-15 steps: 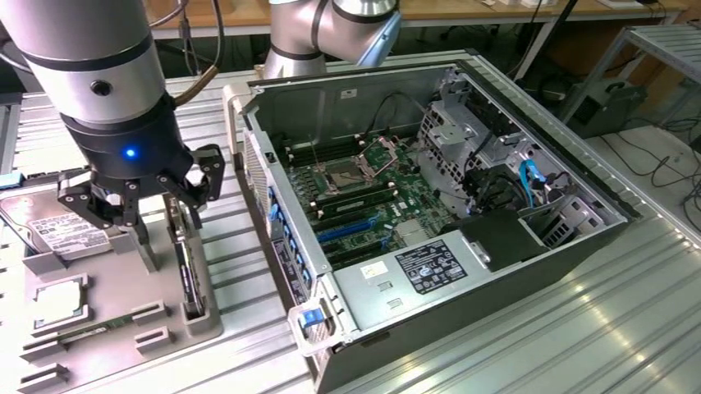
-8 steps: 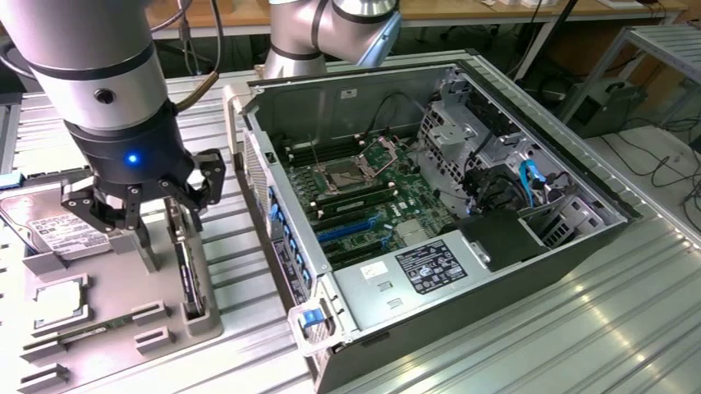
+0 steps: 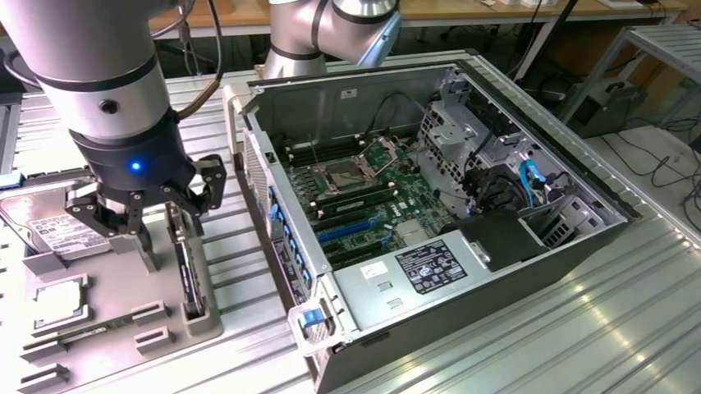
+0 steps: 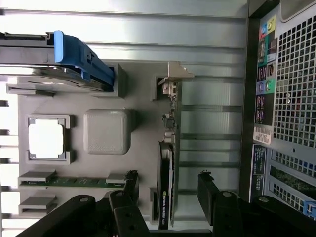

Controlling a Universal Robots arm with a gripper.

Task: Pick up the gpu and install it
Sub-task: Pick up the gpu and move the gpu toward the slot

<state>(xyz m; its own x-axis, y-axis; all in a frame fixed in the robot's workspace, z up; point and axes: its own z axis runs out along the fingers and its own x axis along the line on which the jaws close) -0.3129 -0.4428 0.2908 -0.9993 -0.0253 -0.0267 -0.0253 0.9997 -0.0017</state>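
- over the grey fixture tray (image 4: 140, 106), at the exterior view's left, the gripper (image 4: 168, 174) hangs with its jaws spread wide and nothing in them.
- the gpu (image 4: 167, 190) stands on edge in its tray slot, right between the two fingers (image 4: 131, 185); in the wrist view there is a gap on each side, so no contact is visible.
- step in hand, as i judge it: the approach for the pick. the card is neither gripped nor lifted.
- a sound grip would call for the jaws to stay centred over the thin card and square to it, low enough to hold the board rather than just its top edge, so it comes out of the slot without tilting.
- the tray also carries a hard drive (image 4: 49, 74) with a blue handle, a square cpu chip (image 4: 46, 138) in its frame, and a memory stick (image 4: 74, 181) standing on edge.
- just beside the tray, the computer case (image 3: 362, 107) lies open on its side, with the motherboard (image 3: 405, 197) exposed and the blue expansion slots (image 3: 356, 226) showing no card in them.
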